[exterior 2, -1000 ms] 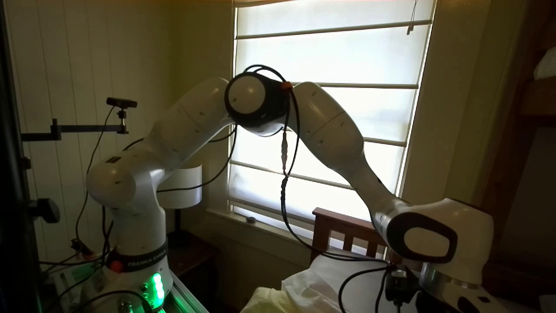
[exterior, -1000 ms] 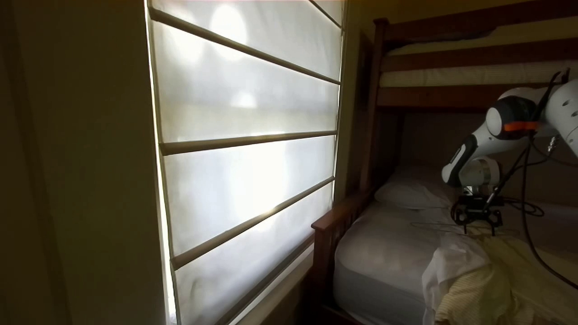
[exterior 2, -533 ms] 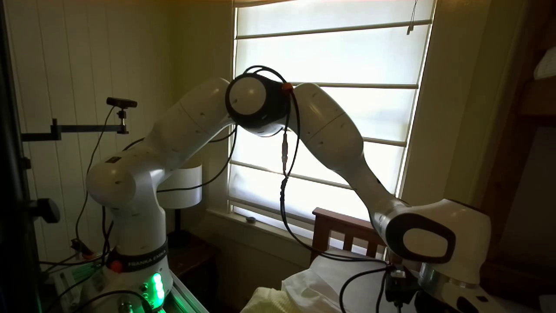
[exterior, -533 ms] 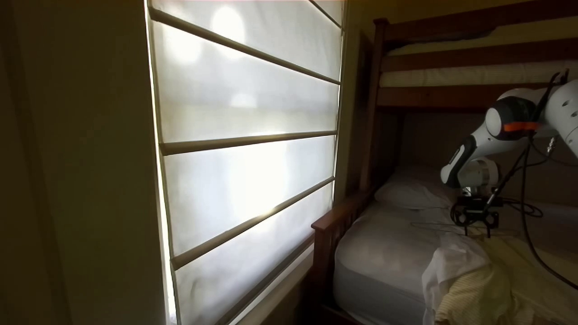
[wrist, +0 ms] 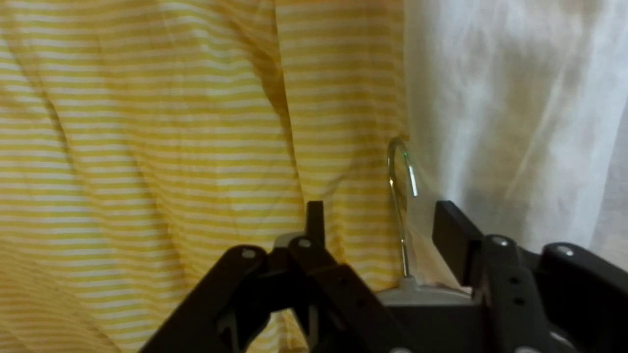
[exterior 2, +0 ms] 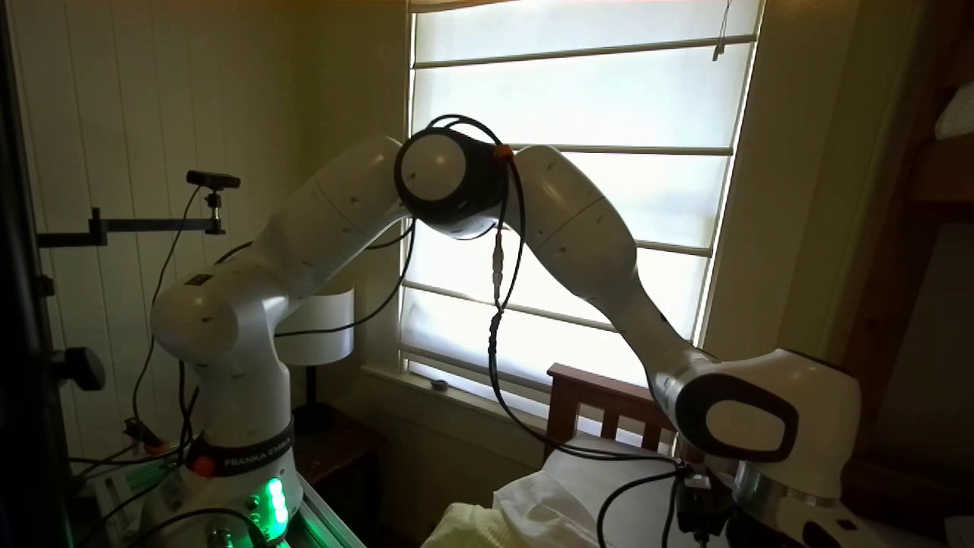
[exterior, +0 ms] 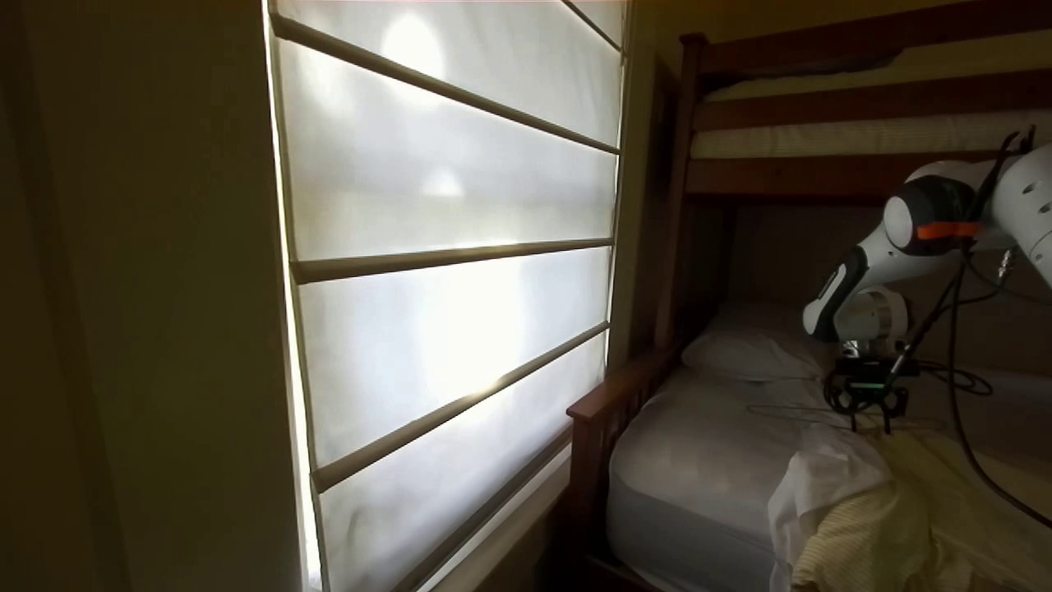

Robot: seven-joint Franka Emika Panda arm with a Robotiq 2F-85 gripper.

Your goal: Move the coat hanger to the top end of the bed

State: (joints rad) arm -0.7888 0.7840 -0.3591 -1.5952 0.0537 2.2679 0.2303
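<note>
In wrist view, hanger [wrist: 426, 296] lies crosswise, hook [wrist: 391, 171] upward.

The white arm [exterior 2: 578, 221] stands on a base [exterior 2: 236, 487] with a bright green light [exterior 2: 275, 508], arches past a black-banded elbow [exterior 2: 449, 175] in front of the pale blind [exterior 2: 578, 99], and slopes low over the bed [exterior 2: 601, 392], its far end partly out of my sight. A black cable [exterior 2: 493, 346] hangs from the elbow in a long curve. On the bed, a white sheet [exterior 2: 540, 498] lies bunched next to a yellowish blanket [exterior 2: 475, 527]. Behind the arm, a white-shaded lamp [exterior 2: 327, 331], partly hidden, stands on a dark surface [exterior 2: 346, 441], and a small black camera [exterior 2: 214, 181] sits on a bracket [exterior 2: 156, 225] before the panelled wall [exterior 2: 99, 129].
</note>
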